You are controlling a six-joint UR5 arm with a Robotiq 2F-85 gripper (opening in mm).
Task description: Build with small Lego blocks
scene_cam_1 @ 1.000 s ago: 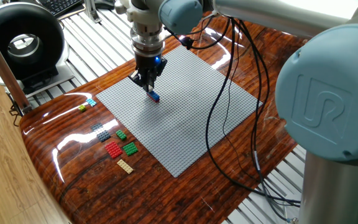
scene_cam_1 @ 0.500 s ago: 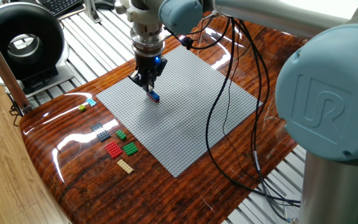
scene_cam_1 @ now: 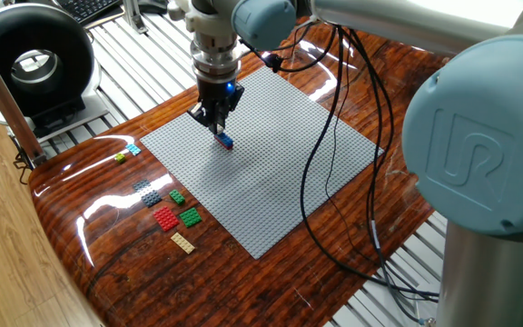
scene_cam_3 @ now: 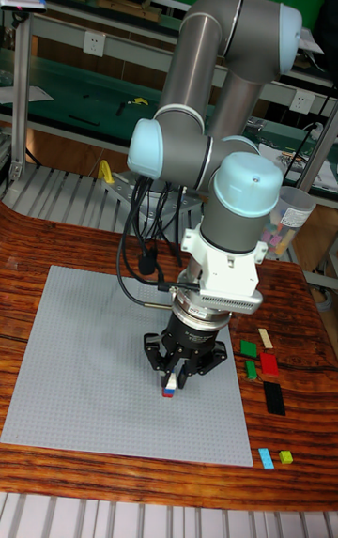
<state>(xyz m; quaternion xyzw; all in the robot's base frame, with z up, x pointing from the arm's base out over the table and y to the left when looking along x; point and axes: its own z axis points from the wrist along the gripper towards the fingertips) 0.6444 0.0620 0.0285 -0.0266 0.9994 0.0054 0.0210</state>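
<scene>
My fingers (scene_cam_1: 219, 127) point straight down over the grey baseplate (scene_cam_1: 271, 182), a little toward its far-left part in the fixed view. In the tall fixed view they (scene_cam_3: 173, 381) sit near the front right area of the plate. They are closed around a small stack of blocks (scene_cam_1: 225, 140): red at the bottom with blue above it, and in the tall view (scene_cam_3: 169, 387) a white part shows above the blue. The stack's underside meets the studs of the baseplate, though I cannot tell whether it is pressed home or only touching.

The remaining loose pieces lie on the bare wood of the counter (scene_cam_1: 107, 227), beside the plate's edge and apart from my fingers. Nearest the plate is a small green brick (scene_cam_1: 177, 196), with a larger green plate (scene_cam_1: 190, 216) just beside it. A red plate (scene_cam_1: 165, 218) sits next to those, and one dark grey plate lies just beyond. A tan strip (scene_cam_1: 182, 242) lies nearest the camera in the fixed view. Well apart from that cluster, a cyan piece (scene_cam_1: 133, 149) and a yellow-green piece (scene_cam_1: 121, 158) lie close together.

Black cables (scene_cam_1: 320, 136) hang from my arm across the baseplate's right side.
</scene>
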